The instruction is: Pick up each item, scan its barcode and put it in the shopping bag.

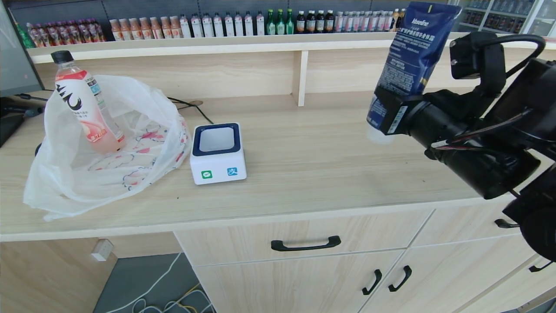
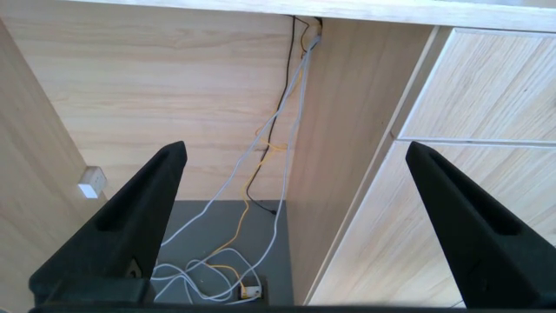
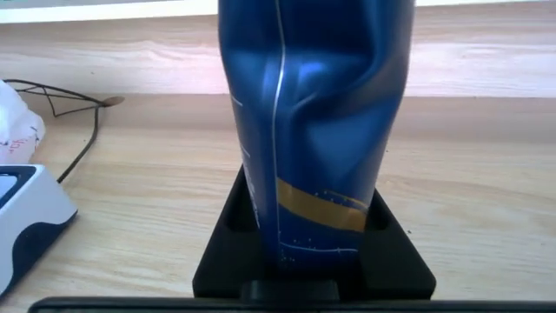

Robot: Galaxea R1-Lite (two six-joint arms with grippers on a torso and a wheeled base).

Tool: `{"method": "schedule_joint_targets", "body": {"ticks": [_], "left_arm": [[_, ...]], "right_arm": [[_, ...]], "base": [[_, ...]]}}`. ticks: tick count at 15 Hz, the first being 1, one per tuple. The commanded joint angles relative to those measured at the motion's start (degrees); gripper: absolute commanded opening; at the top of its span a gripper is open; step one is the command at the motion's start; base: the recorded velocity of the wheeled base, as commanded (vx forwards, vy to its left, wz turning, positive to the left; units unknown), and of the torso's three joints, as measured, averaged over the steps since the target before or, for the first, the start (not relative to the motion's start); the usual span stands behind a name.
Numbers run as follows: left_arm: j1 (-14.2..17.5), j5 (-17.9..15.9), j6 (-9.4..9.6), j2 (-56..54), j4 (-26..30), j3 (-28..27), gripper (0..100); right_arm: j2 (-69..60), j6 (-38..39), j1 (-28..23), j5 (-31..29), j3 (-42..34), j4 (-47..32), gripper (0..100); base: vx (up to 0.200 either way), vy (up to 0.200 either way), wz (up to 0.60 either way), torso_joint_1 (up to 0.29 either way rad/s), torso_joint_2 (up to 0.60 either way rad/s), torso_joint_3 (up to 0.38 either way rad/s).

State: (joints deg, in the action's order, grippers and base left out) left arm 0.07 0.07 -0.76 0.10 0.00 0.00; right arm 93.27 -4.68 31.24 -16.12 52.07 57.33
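**Desk:** What is the setting?

**Photographer:** A pale wooden counter (image 1: 330, 174), with the scanner (image 1: 218, 152) standing on it left of centre. Behind the scanner and above it, a row of drinks (image 1: 260, 24) lines a shelf.

**Desk:** And the bag?

**Photographer:** The bag (image 1: 65, 174), thin white plastic with its mouth open, lies slumped just to the left of the scanner. I cannot tell whether its edge touches the scanner. A pink bottle (image 1: 87, 104) with a black cap leans inside it.

**Desk:** Which item is in hand?

**Photographer:** A dark blue tube (image 1: 415, 48). It is in the air well to the right of the scanner and higher than it, with its pale cap end pointing down. The right gripper (image 1: 393, 115) pinches it near that end, and the tube's sides are dented in the grip.

**Desk:** The other arm?

**Photographer:** The left gripper (image 2: 295, 152) is lower than the scanner, under counter level. Its fingers (image 2: 130, 226) are spread wide with nothing between them. Past them, cables (image 2: 261, 174) trail down a recess to the floor beside the drawers (image 2: 486, 87).
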Motion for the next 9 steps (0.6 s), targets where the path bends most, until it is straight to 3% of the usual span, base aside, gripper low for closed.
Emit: {"method": "schedule_joint_targets", "body": {"ticks": [1, 6, 8, 9], "left_arm": [[0.0, 0.0, -0.04, 0.0, 0.0, 0.0, 100], [0.0, 0.0, -0.04, 0.0, 0.0, 0.0, 100], [0.0, 0.0, -0.04, 0.0, 0.0, 0.0, 100], [0.0, 0.0, -0.04, 0.0, 0.0, 0.0, 100]], "right_arm": [[-8.3, -2.2, 0.7, 0.2, -5.1, 0.1, 0], [-16.7, -2.4, 1.4, 0.3, -12.8, 0.0, 0], [-18.5, -1.6, 2.3, 2.8, -16.2, 0.1, 0], [-19.3, 0.3, 2.2, 7.2, -18.4, 0.1, 0]], "base": [[0.0, 0.0, 0.0, 0.0, 0.0, 0.0], [0.0, 0.0, 0.0, 0.0, 0.0, 0.0], [0.0, 0.0, 0.0, 0.0, 0.0, 0.0], [0.0, 0.0, 0.0, 0.0, 0.0, 0.0]]}}
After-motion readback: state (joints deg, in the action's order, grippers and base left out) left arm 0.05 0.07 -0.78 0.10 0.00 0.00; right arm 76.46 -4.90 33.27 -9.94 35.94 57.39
